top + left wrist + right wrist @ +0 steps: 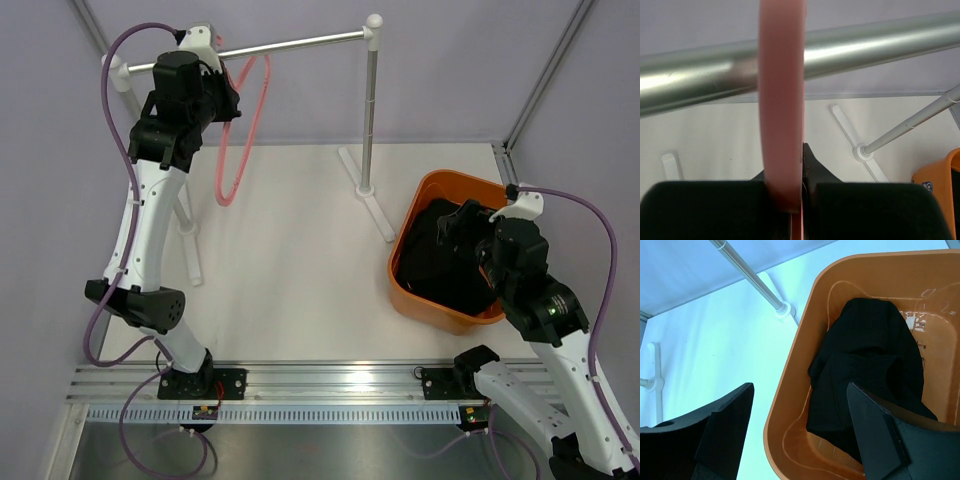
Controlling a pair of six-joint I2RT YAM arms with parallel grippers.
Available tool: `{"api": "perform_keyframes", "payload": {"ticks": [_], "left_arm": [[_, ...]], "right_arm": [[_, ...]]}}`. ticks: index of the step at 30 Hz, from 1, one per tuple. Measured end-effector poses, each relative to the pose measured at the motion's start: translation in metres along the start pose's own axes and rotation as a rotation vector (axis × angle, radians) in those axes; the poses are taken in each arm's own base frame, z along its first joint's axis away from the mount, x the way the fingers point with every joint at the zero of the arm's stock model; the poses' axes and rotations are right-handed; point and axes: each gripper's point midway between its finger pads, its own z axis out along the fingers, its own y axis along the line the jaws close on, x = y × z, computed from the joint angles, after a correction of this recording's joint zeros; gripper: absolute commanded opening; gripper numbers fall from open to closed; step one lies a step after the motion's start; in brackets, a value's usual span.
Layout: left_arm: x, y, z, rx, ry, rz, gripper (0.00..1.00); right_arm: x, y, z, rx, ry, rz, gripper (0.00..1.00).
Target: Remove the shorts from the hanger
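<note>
Black shorts [445, 265] lie in our orange tub [440, 180] near the right edge, right claw [800, 405] apart, left claw [795, 197] clamped on the bare pink hanger [782, 100], so we think we're done.

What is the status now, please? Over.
Left claw shut on the hanger at the rail. Right claw open over the orange bin. Shorts off the hanger, lying in the bin. No blocker seen.

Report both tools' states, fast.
Left tool: closed on the hanger.
Right tool: open, empty, over the shorts in the orange bin.
</note>
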Motion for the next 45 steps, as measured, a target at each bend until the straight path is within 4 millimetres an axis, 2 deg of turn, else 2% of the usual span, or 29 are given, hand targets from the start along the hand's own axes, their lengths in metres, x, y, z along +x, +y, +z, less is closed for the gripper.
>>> {"api": "perform_keyframes", "payload": {"ticks": [8,14,15,16,20,22,24,27,42,45], "left_arm": [[0.011,0.014,0.031,-0.051,0.016,-0.003,0.00],[0.007,0.020,0.035,-0.085,-0.005,-0.005,0.00],[0.007,0.021,0.035,-0.092,-0.008,-0.006,0.08],[0.007,0.022,0.035,-0.099,-0.009,-0.007,0.11],[0.010,0.027,0.039,-0.122,-0.023,-0.012,0.17],[0.018,0.030,0.040,-0.131,-0.016,-0.015,0.18],[0.030,0.034,0.039,-0.146,0.009,-0.013,0.18],[0.035,0.036,0.037,-0.153,0.018,-0.017,0.18],[0.007,0.033,0.008,-0.145,-0.067,-0.037,0.29],[0.003,0.033,0.002,-0.143,-0.080,-0.040,0.40]], "right_arm": [[-0.003,0.003,0.000,-0.013,0.002,-0.024,0.84],[-0.002,0.008,0.002,-0.034,0.011,-0.025,0.83],[-0.001,0.009,0.002,-0.038,0.014,-0.025,0.83],[-0.001,0.010,0.002,-0.042,0.015,-0.025,0.83],[-0.001,0.013,0.004,-0.055,0.019,-0.023,0.83],[0.000,0.014,0.004,-0.060,0.022,-0.023,0.83],[0.001,0.014,0.004,-0.064,0.027,-0.023,0.82],[0.003,0.014,0.005,-0.064,0.032,-0.024,0.82],[0.017,0.015,0.013,-0.072,0.066,-0.024,0.82],[0.019,0.014,0.013,-0.071,0.069,-0.025,0.82]]}}
